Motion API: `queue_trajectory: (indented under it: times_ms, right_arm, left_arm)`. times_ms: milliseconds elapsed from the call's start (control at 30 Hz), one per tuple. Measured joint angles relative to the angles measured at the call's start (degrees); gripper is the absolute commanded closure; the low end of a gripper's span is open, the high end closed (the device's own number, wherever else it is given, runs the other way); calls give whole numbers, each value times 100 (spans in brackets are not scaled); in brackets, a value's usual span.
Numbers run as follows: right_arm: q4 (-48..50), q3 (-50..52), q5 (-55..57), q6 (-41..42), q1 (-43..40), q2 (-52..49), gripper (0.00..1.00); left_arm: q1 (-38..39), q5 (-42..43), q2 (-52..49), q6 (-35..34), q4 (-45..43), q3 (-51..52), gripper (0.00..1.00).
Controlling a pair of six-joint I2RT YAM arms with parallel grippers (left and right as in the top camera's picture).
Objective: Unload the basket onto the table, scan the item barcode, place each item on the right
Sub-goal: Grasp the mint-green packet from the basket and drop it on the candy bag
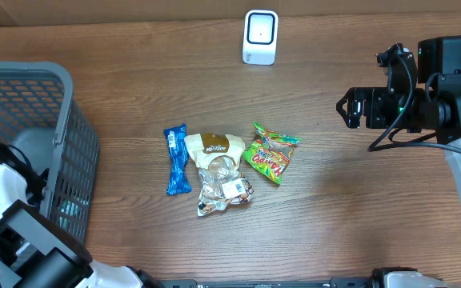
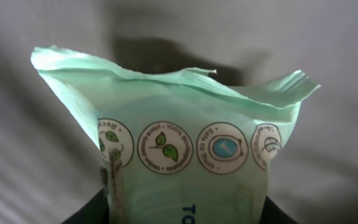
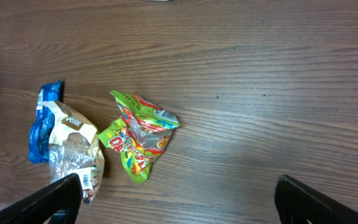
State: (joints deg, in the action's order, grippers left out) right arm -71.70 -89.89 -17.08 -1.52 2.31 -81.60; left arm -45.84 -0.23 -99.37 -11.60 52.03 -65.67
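Note:
A pale green packet [image 2: 179,112] with round printed emblems fills the left wrist view. My left gripper [image 2: 188,210] is shut on its lower part, one dark finger [image 2: 95,213] pressing each side, and no barcode shows on this face. From overhead, my left arm [image 1: 6,212] reaches down by the grey basket [image 1: 70,88], which hides the gripper and packet. The white scanner [image 1: 260,37] stands at the table's far edge. My right gripper [image 1: 349,108] hovers open at the right, holding nothing [image 3: 178,199].
Three packets lie mid-table: a blue one [image 1: 177,160], a white and brown one [image 1: 218,172] with a barcode label, and a bright green candy bag [image 1: 272,152]. The right wrist view shows the candy bag [image 3: 142,134] ahead of my fingers, between them and left of centre.

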Motion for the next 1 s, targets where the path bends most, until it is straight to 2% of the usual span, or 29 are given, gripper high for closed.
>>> queue_trajectory:
  times_ms: [167, 400, 567, 700, 767, 900, 1000]
  right_arm:
    - [13, 0, 2, 0, 0, 0, 1]
    - [15, 0, 11, 0, 0, 0, 1]
    - [48, 0, 13, 0, 0, 0, 0]
    - [57, 0, 15, 0, 0, 0, 0]
    - [57, 0, 15, 0, 0, 0, 0]
    - [70, 0, 13, 0, 0, 0, 1]
    - [116, 0, 17, 0, 0, 0, 0]
  left_arm:
    - [0, 330, -68, 2, 1362, -1449, 74]
    - [0, 791, -83, 11, 3154, -4063, 75]
    - [219, 1427, -28, 332, 3908, -5630, 75]
    - [1113, 1790, 195, 629, 4203, -6784, 74]
    - [1862, 1838, 431, 699, 4159, -7051, 71]
    - [3366, 1532, 636, 732, 4470, -7084, 70]
    - [4395, 1292, 544, 660, 4317, -6546, 70]
